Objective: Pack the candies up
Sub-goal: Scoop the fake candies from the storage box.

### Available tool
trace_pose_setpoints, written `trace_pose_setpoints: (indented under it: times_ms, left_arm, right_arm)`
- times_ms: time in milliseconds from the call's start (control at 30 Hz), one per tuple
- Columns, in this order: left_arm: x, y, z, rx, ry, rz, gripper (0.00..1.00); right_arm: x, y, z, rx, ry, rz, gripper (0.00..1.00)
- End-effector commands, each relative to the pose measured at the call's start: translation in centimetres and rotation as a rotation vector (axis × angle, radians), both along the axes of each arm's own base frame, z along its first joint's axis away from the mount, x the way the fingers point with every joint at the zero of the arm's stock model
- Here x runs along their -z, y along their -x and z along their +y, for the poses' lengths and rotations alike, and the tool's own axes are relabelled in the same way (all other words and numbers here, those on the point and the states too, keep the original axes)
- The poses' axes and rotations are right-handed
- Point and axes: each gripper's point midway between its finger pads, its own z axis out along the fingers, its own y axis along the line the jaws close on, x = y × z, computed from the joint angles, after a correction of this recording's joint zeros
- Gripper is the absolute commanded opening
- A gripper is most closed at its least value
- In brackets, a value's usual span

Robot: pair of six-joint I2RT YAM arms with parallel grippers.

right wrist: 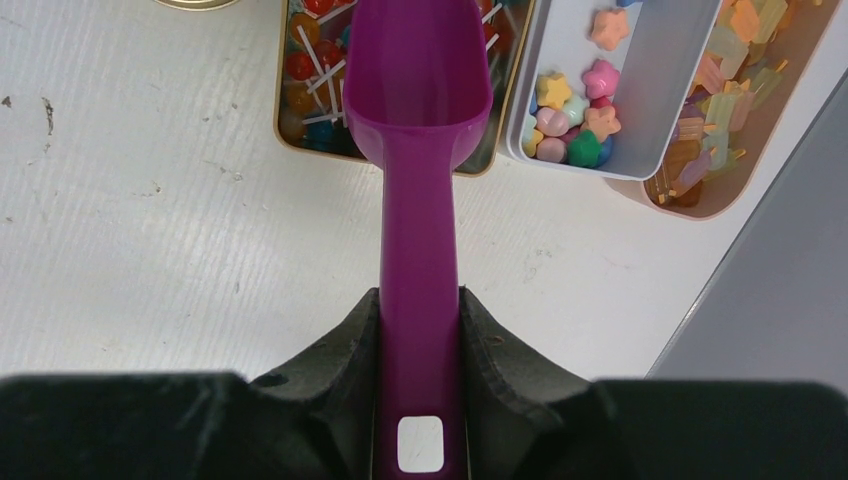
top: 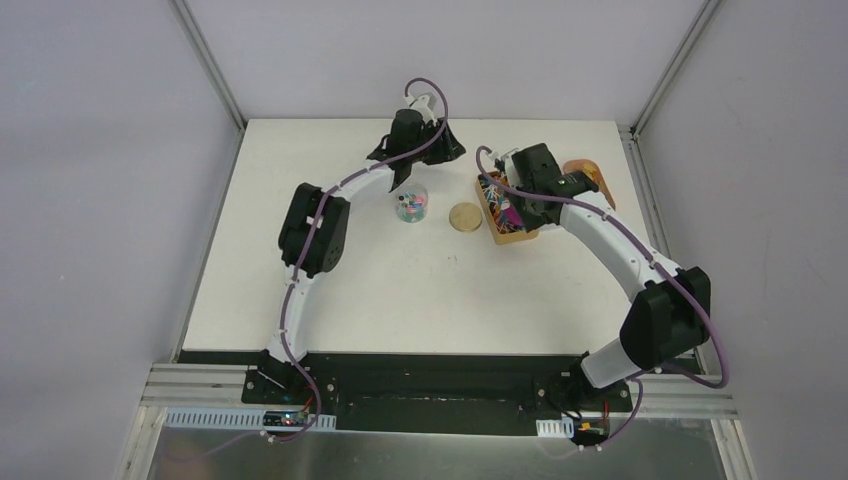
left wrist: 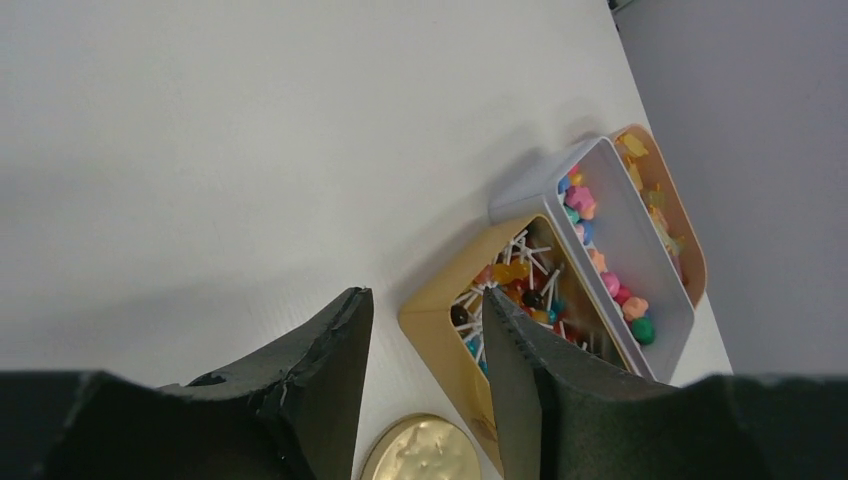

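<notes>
The candies are tiny bright pieces. Some lie in a clear cup (top: 411, 206); others lie in a grey-white tray (right wrist: 640, 60), shown in the right wrist view (right wrist: 575, 120) and the left wrist view (left wrist: 610, 285). My right gripper (right wrist: 418, 295) is shut on the handle of a purple scoop (right wrist: 416, 90). The scoop's bowl looks empty and hangs over a tan tray of lollipops (right wrist: 300, 75). My left gripper (left wrist: 425, 295) is open and empty, just behind the cup in the top view (top: 410, 175).
A gold round lid (top: 464, 217) lies between the cup and the tan tray (top: 497, 232). An orange tray of pastel pieces (right wrist: 720, 90) sits at the far right next to the table's right edge. The enclosure walls stand close behind the trays.
</notes>
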Motion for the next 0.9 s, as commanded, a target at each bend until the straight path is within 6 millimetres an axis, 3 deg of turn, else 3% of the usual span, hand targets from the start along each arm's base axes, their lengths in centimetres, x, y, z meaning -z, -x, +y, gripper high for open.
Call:
trace_pose_setpoints:
  times_ms: [0, 167, 333, 467, 867]
  left_arm:
    - [-1.8, -1.4, -2.6, 0.034, 0.070, -0.053, 0.44]
    - [0.1, -2.4, -3.9, 0.052, 0.085, -0.035, 0.38]
    - [2.9, -2.6, -4.5, 0.055, 0.089, 0.010, 0.37]
    - [4.6, -2.4, -5.2, 0.069, 0.092, 0.039, 0.37]
    - [6.8, -0.6, -7.1, 0.135, 0.138, 0.083, 0.33]
  right_arm:
    - [-1.9, -1.7, 0.7, -0.003, -0.037, -0.063, 0.00]
    - [-1.4, -1.8, -0.1, 0.005, 0.019, -0.050, 0.00]
    - [-1.6, -1.9, 1.3, -0.075, -0.027, -0.048, 0.00]
    - [-0.8, -2.1, 1.1, -0.077, -0.006, -0.027, 0.00]
    - [1.4, -3.0, 1.9, -0.097, -0.019, -0.032, 0.00]
